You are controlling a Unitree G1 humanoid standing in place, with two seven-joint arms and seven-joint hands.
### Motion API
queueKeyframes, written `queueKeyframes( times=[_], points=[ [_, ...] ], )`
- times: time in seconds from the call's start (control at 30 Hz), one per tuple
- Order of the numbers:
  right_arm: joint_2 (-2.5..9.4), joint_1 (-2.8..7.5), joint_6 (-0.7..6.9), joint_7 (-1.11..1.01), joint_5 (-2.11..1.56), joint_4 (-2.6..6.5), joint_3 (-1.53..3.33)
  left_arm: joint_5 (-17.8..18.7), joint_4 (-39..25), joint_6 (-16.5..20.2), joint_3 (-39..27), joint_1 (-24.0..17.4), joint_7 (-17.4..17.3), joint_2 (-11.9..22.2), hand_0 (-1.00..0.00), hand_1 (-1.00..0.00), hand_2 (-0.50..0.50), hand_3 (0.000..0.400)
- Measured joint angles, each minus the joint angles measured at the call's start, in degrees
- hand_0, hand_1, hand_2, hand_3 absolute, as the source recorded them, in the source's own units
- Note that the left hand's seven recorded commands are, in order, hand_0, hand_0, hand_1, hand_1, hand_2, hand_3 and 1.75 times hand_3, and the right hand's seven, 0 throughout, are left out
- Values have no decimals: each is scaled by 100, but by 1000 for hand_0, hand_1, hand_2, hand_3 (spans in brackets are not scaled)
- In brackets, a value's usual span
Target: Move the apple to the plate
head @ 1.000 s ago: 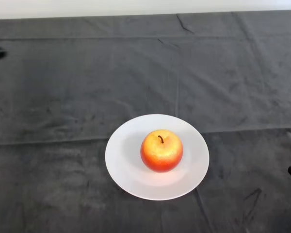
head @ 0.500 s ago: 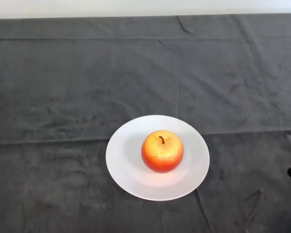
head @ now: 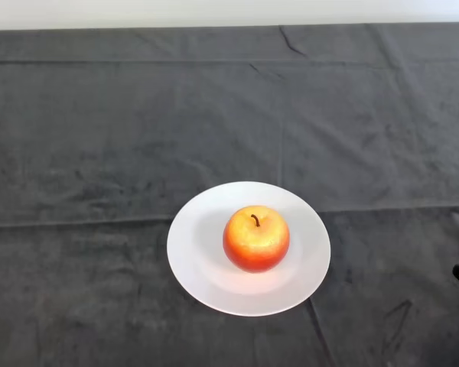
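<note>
Apple sits upright, stem up, at centre of white plate on the dark cloth. Robot left hand out of sight, open. Transfer looks complete; best practice: leave apple undisturbed, arm clear of plate

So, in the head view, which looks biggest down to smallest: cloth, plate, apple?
1. Dark grey cloth, covering the table.
2. Round white plate.
3. Red-yellow apple, sitting on the plate.
</note>
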State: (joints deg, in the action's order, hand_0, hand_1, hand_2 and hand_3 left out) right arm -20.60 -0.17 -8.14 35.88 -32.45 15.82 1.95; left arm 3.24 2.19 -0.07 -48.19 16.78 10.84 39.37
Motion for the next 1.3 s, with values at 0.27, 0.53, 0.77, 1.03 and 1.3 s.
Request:
queueKeyframes(
  times=[0.27,0.53,0.77,1.03,1.3],
  points=[
    [0,0,0,4,-4,4,7,-160,20,-12,-24,-1,458,0,0,0,0,0],
    [0,0,0,5,-4,4,12,-237,25,-98,-18,0,581,0,0,0,0,0],
    [0,0,0,5,-4,3,12,-238,50,-103,-12,0,584,0,0,0,0,0],
    [0,0,1,4,-4,4,12,-237,117,-158,0,0,584,0,0,0,0,0],
    [0,0,0,5,-4,4,12,-236,118,-158,11,0,582,0,0,0,0,0]
  ],
)
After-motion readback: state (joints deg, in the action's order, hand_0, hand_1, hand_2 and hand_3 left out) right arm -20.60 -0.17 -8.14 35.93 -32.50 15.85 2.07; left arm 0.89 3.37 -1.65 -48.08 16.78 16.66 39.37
